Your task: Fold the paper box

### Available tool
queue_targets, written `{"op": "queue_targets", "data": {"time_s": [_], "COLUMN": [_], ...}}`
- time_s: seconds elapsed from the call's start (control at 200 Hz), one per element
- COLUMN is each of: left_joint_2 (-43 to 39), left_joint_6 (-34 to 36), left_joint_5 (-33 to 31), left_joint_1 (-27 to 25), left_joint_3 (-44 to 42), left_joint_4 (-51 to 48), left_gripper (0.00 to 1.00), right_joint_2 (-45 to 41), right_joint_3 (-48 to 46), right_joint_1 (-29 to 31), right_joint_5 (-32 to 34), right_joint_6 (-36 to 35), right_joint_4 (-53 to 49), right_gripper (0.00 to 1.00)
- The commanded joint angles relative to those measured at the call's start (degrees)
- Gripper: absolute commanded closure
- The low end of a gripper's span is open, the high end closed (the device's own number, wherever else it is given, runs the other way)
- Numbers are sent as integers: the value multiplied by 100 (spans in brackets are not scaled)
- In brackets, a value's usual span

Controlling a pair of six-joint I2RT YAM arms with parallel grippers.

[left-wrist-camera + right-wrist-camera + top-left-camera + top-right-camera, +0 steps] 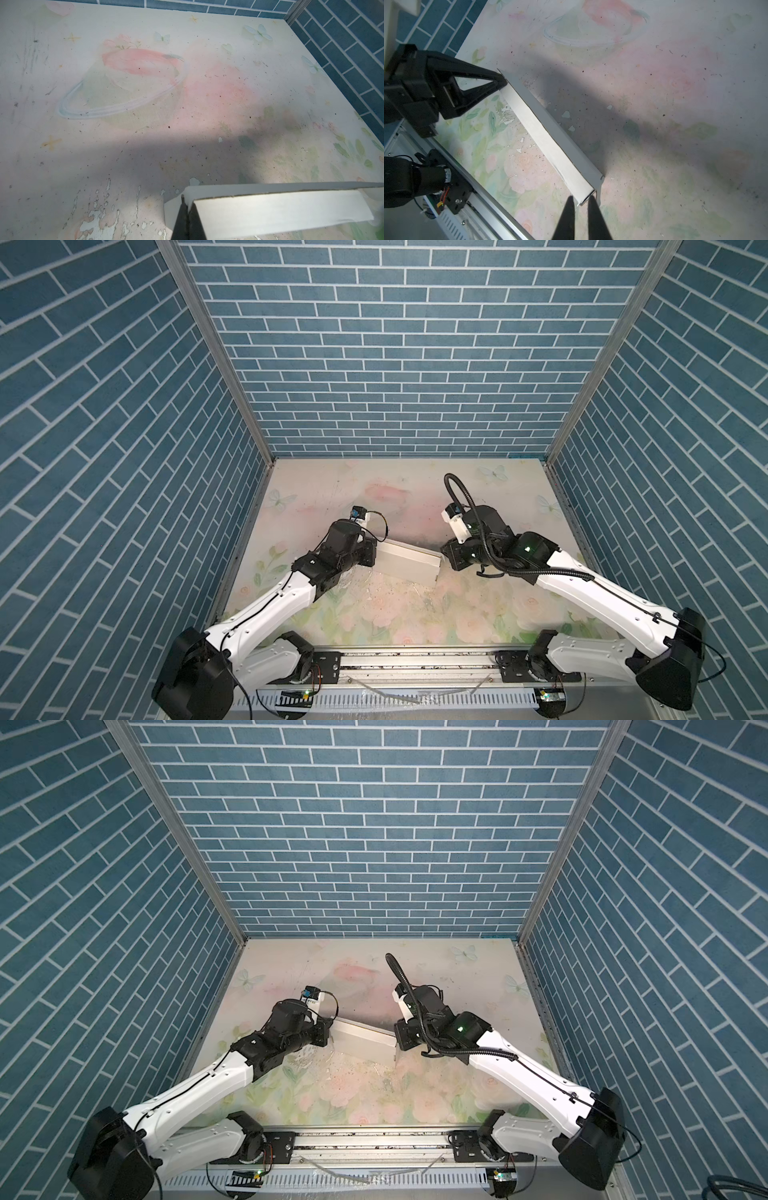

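Nearest the lens in the right wrist view, two black fingertips (569,212) of the right pincer (581,197), set slightly apart, with printed tabletop (675,104) visible through the gap. Just ahead of those tips, one end of the paper box (550,137); contact there impossible to judge. At the end far from that pincer, the left pincer (503,83), triangular fingers drawn together and clamped on the box's other end.

Likewise in the left wrist view: left pincer (187,200) pinched tight on a thin white wall at the box's corner, the paper box (280,209) stretching away from it.

In both top views, left arm (266,605) and right arm (602,593) reaching from the near rail (415,659) forward and inward, elbows wide, wrists turned toward each other. Between the two pincers, the paper box (409,562) (365,1042) as a long narrow white strip, long axis running straight from left pincer (375,556) to right pincer (444,558), one long face turned toward the camera. Unclear whether resting on the tabletop (374,497) or raised off it.

Count: one paper box, two arms, two pincers.
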Motion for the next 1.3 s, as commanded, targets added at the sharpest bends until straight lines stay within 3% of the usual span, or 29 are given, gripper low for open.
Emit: {"op": "queue_targets", "data": {"time_s": [0.0, 0.44, 0.79, 1.295], "left_joint_2": [134, 113, 143, 151], "left_joint_6": [-7, -19, -18, -13], "left_joint_5": [-8, -22, -7, -17], "left_joint_1": [-74, -104, -123, -122], "left_joint_3": [-70, -145, -154, -145], "left_joint_4": [-875, -835, -829, -860], "left_gripper": [100, 100, 100, 100], "right_joint_2": [233, 432, 720, 802], "right_joint_3": [652, 378, 228, -12], "right_joint_1": [30, 27, 3, -17], "right_joint_5": [165, 40, 73, 8], "right_joint_6": [603, 1582, 1686, 1713], "right_joint_4": [-818, -686, -561, -509], "right_gripper": [82, 84, 80, 83]}}
